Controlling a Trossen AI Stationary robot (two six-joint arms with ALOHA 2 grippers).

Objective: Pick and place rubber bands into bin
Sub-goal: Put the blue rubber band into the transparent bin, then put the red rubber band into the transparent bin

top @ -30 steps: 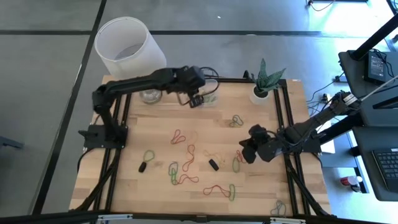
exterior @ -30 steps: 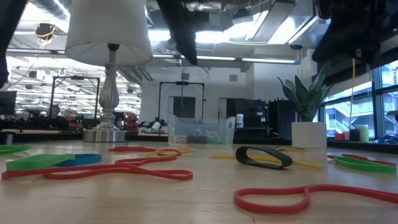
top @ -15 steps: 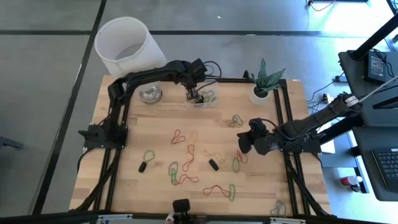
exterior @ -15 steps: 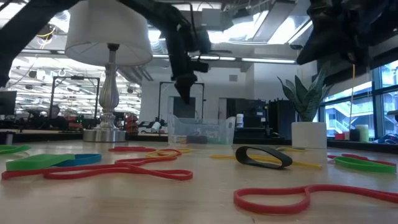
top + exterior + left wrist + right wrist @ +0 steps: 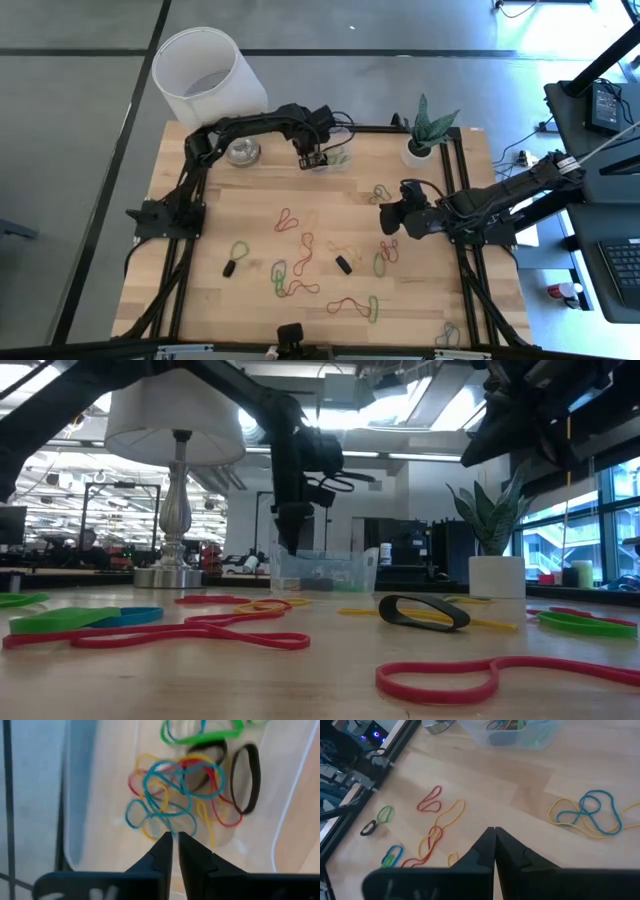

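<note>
Left pincer (image 5: pixel 174 839) hovers over the bin (image 5: pixel 328 158) beside the lamp base (image 5: pixel 240 152), tips parted a crack above the blue-yellow rubber band tangle (image 5: pixel 167 800); risk: band snags a fingertip and lifts out; right pincer (image 5: pixel 494 834) clenched, empty.
</note>
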